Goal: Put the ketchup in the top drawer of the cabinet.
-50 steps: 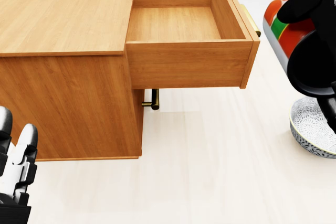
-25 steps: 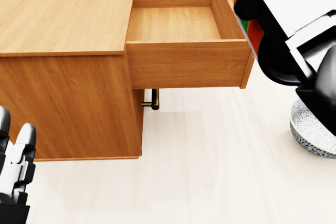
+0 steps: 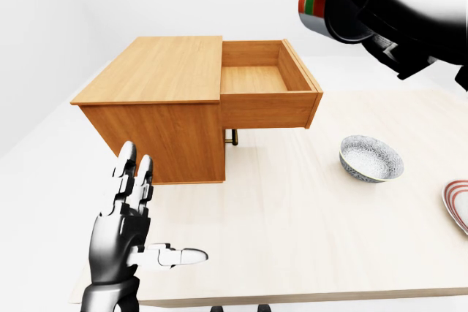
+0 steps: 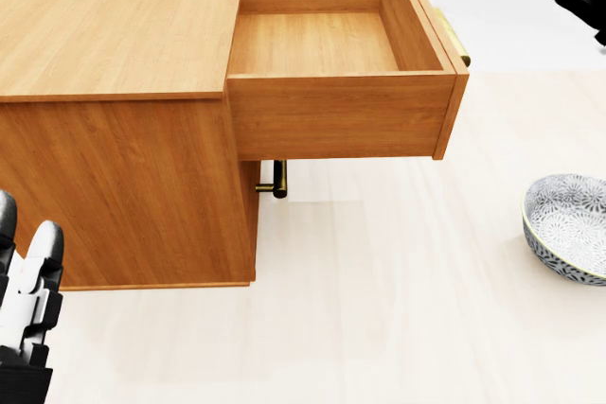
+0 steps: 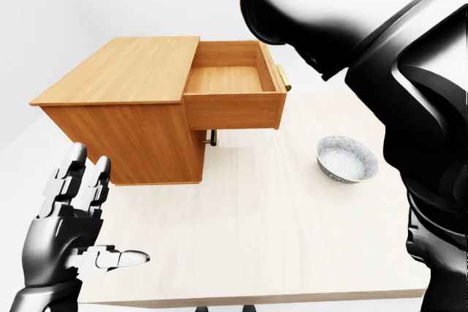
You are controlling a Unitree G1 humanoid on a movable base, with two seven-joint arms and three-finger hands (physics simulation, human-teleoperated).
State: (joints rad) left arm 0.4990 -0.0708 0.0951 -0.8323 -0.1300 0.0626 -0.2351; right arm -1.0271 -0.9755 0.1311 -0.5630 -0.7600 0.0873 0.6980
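The cabinet (image 3: 157,107) sits on the table (image 3: 292,210) in the upper left of the left-eye view, its top drawer (image 3: 267,93) pulled out toward the right. A bowl (image 3: 371,158) stands on the table at right centre, well apart from the cabinet. A plate (image 3: 459,204) lies at the right edge, lower than the bowl.

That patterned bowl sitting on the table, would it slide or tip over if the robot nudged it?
The bowl looks wide and low, so it would probably slide across the smooth table rather than tip. Its glazed, ceramic-like look suggests it is rigid and could chip if knocked off the edge. It appears empty, so likely fairly light.
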